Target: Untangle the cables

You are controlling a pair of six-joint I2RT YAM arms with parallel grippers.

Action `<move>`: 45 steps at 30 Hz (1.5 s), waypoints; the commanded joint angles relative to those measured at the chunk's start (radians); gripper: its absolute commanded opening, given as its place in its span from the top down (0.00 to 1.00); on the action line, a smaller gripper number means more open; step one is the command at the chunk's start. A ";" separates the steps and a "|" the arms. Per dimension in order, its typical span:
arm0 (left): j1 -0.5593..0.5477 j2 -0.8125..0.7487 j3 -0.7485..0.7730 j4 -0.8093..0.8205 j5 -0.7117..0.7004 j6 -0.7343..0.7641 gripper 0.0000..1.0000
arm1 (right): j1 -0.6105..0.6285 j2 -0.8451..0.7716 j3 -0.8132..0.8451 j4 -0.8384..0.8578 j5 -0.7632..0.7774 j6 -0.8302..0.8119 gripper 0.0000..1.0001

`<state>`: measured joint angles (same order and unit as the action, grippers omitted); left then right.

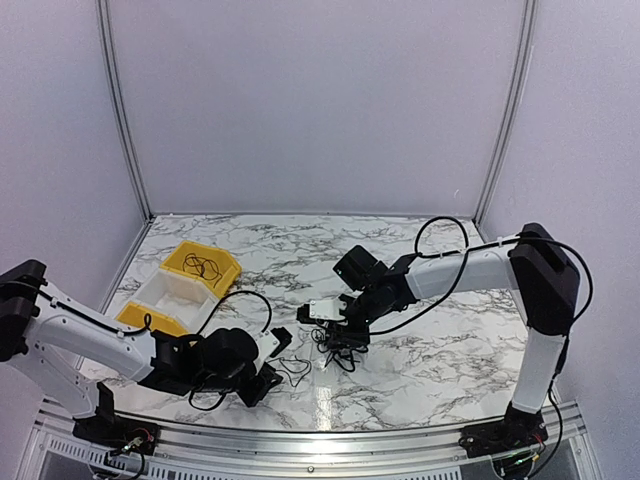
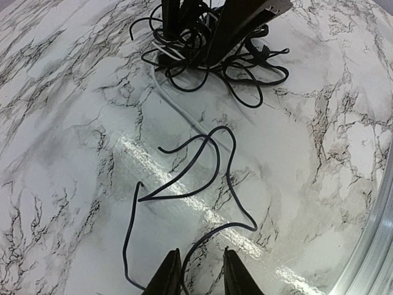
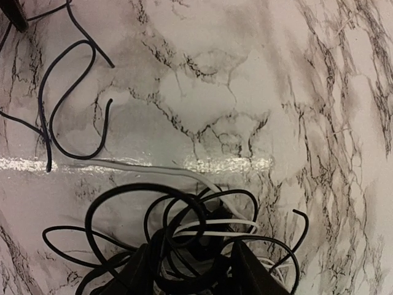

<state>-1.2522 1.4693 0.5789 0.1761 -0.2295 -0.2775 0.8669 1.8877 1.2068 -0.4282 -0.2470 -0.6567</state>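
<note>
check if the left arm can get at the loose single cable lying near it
Probably yes: the left gripper sits right at the loose cable, one strand passing between its jaws, with nothing lying across it.

The top view looks down from high behind the arms (image 1: 455, 270) over the whole table (image 1: 430, 375), far off, facing the back wall (image 1: 310, 100) at 12 o'clock. The left wrist view skims low, its fingers (image 2: 166, 279) at 6, the clump (image 2: 209, 55) at 12. The right wrist view hangs close over that clump, the loose cable (image 3: 46, 141) at 10. All three share both.
</note>
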 commanded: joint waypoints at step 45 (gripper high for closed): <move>0.037 -0.611 -0.040 0.099 -0.208 -0.081 1.00 | 0.009 -0.162 0.275 -0.038 -0.263 -0.010 0.42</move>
<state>-1.2217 0.8700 0.5343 0.2123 -0.4774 -0.3244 0.8623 1.7023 1.4120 -0.5083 -0.4145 -0.6662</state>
